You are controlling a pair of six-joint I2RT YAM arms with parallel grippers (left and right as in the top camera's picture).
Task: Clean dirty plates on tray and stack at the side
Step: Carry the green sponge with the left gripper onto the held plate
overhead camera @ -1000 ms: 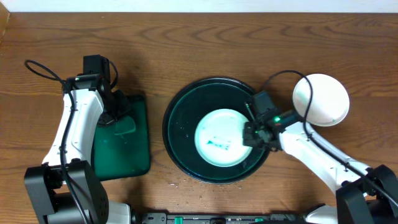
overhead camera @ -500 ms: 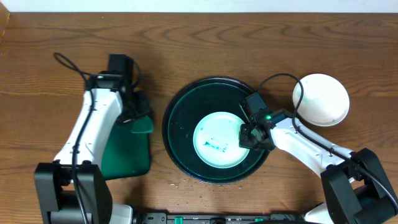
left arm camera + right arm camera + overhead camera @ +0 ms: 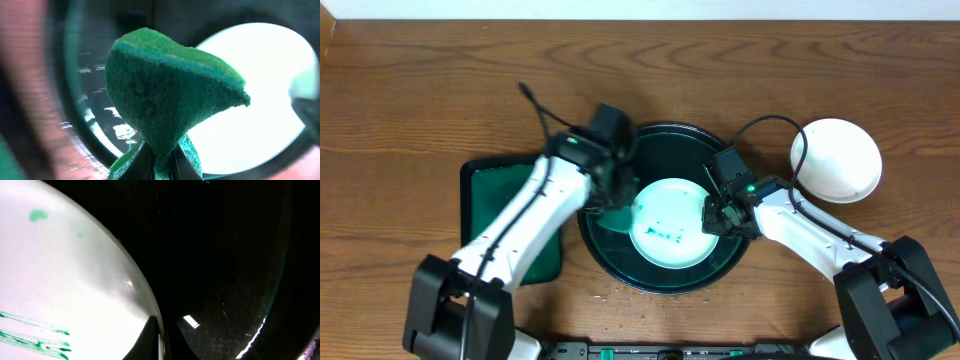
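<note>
The round dark tray [image 3: 666,129] holds one pale mint plate [image 3: 668,228] with green smear marks [image 3: 36,341]. My right gripper [image 3: 714,216] is shut on that plate's right rim [image 3: 145,300], one finger above and one below it. My left gripper [image 3: 618,198] is shut on a green sponge [image 3: 165,95], which hangs over the tray's left part just beside the plate's left edge [image 3: 270,95]. An upturned white bowl [image 3: 836,160] lies on the table to the right of the tray.
A rectangular dark green tray [image 3: 505,230] lies left of the round tray, partly under my left arm. The wooden table's far edge is well beyond both trays. A black cable loops between my right arm and the white bowl.
My left arm has swung right with the sponge, from over the rectangular tray to the round tray's left side. The right gripper has kept its hold on the plate's rim.
</note>
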